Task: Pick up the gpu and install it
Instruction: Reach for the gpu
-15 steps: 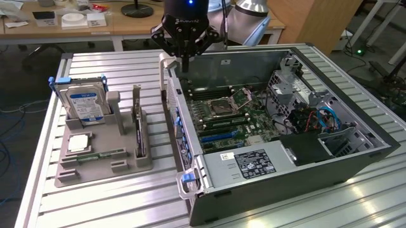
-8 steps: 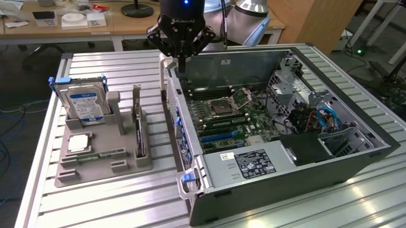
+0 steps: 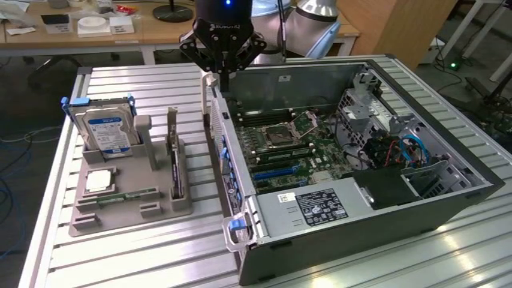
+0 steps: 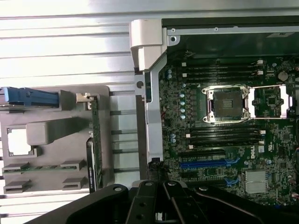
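The gpu (image 3: 174, 161) is a thin dark card standing on edge in a slot of the grey holder (image 3: 132, 207), its silvery bracket at the far end. In the wrist view the gpu (image 4: 96, 142) shows edge-on in the holder (image 4: 46, 128). My gripper (image 3: 225, 81) hangs over the far corner of the open computer case (image 3: 336, 234), to the exterior view's right of the gpu and apart from it. It is shut with nothing between its fingers. In the wrist view the gripper (image 4: 161, 189) sits over the case's side wall.
A hard drive (image 3: 108, 129) with a blue-white label stands in the holder, with a processor chip (image 3: 100, 180) and a green memory stick (image 3: 124, 196) lying nearby. Inside the case lie the motherboard (image 4: 187, 116), its open socket (image 4: 227, 103) and a blue slot (image 4: 210, 163).
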`<state>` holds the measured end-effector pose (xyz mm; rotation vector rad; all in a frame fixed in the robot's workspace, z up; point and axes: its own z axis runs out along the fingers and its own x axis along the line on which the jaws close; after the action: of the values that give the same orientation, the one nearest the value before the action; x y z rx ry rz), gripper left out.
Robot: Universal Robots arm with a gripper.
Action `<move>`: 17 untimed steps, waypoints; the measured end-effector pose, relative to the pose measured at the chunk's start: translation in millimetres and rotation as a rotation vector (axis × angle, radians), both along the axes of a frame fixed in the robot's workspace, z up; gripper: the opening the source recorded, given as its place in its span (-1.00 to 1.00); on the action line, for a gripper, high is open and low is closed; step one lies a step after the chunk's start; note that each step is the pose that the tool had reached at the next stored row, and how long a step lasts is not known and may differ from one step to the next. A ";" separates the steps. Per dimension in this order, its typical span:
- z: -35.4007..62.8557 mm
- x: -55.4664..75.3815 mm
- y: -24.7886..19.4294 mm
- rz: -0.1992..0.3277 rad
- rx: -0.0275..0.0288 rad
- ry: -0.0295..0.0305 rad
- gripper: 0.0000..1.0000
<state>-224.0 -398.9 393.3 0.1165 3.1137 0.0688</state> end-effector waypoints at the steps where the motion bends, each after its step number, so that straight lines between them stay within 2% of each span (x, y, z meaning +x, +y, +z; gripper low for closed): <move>1: 0.0 -1.0 0.0 0.000 0.0000 0.0000 -0.79; 17: 0.0 -16.5 0.0 0.000 0.0000 0.0000 -0.79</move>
<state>-240.5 -398.9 393.3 0.1165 3.1137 0.0689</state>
